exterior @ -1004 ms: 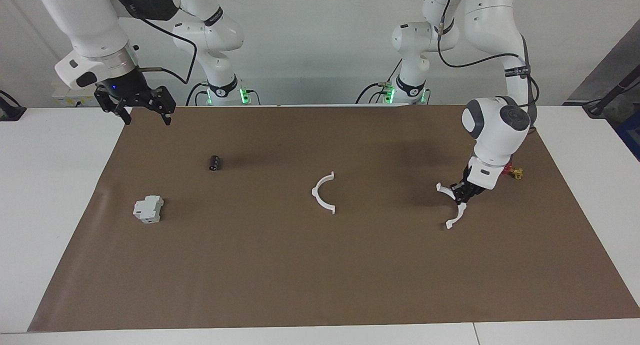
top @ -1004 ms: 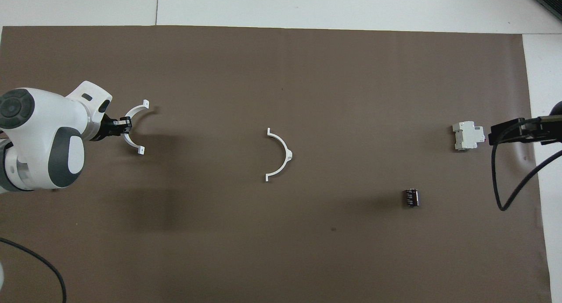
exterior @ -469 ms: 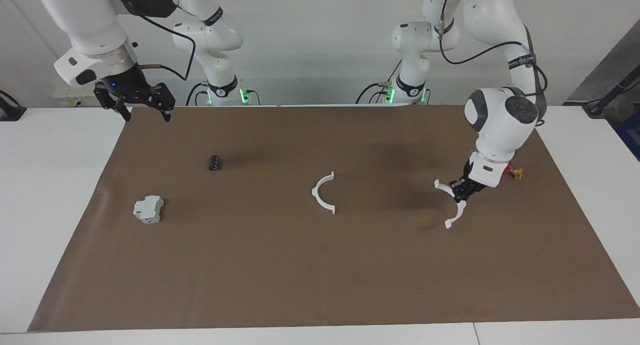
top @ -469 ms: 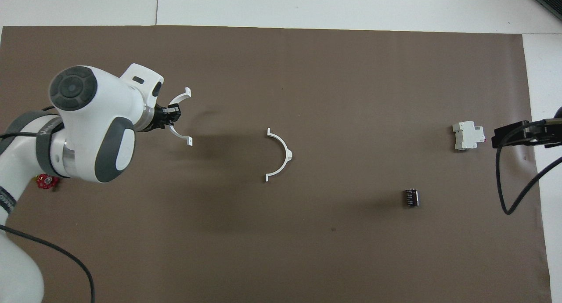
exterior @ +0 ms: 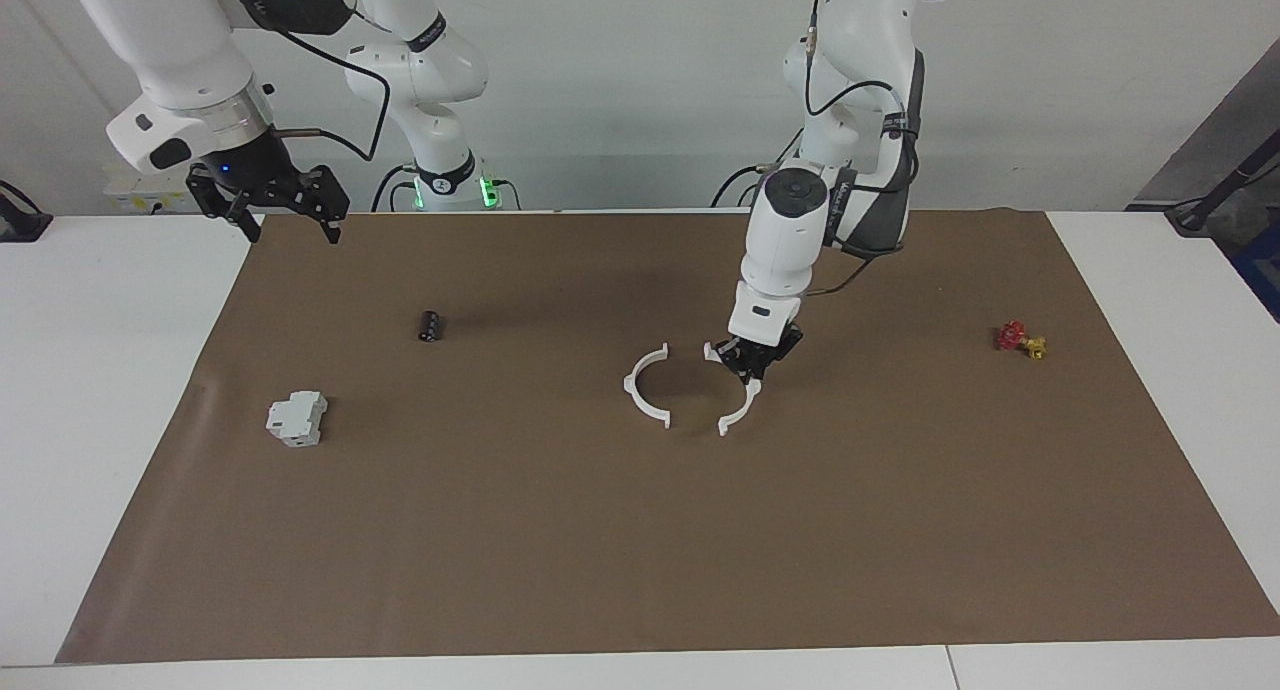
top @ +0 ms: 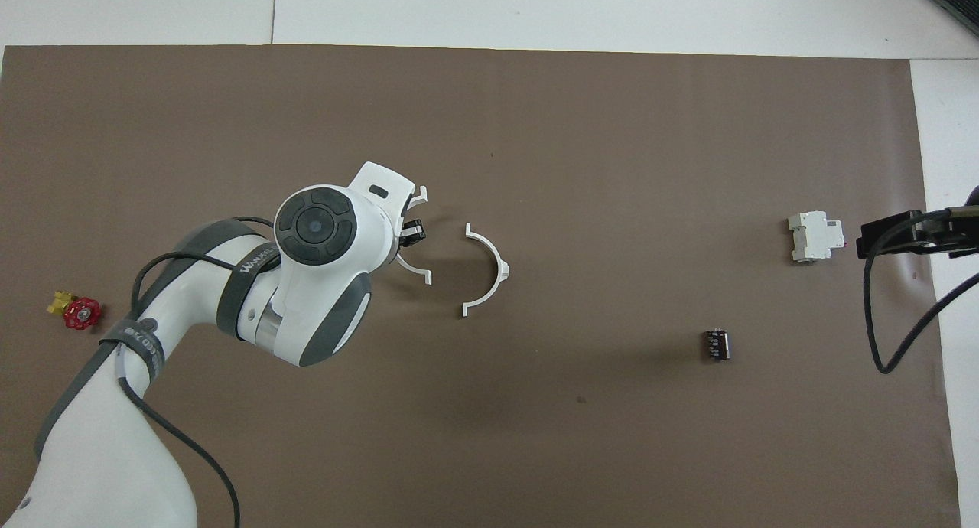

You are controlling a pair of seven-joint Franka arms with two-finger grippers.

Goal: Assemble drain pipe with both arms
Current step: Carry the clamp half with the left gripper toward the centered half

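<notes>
The drain pipe is in two white half-ring pieces. One half-ring (exterior: 641, 394) (top: 492, 265) lies flat on the brown mat near the table's middle. My left gripper (exterior: 750, 363) (top: 411, 234) is shut on the middle of the other half-ring (exterior: 741, 410) (top: 414, 268) and holds it just over the mat, beside the lying one toward the left arm's end. Their open sides face each other, with a small gap between the end tabs. My right gripper (exterior: 293, 230) (top: 881, 236) hangs open and holds nothing, over the mat's edge at the right arm's end, where that arm waits.
A pale grey boxy block (exterior: 297, 418) (top: 815, 237) and a small black cylinder (exterior: 429, 326) (top: 717, 344) sit toward the right arm's end. A small red and yellow valve (exterior: 1019, 339) (top: 75, 311) lies toward the left arm's end.
My left gripper has carried its half-ring from the left arm's end of the mat to the middle, beside the lying half-ring. The right arm has barely moved.
</notes>
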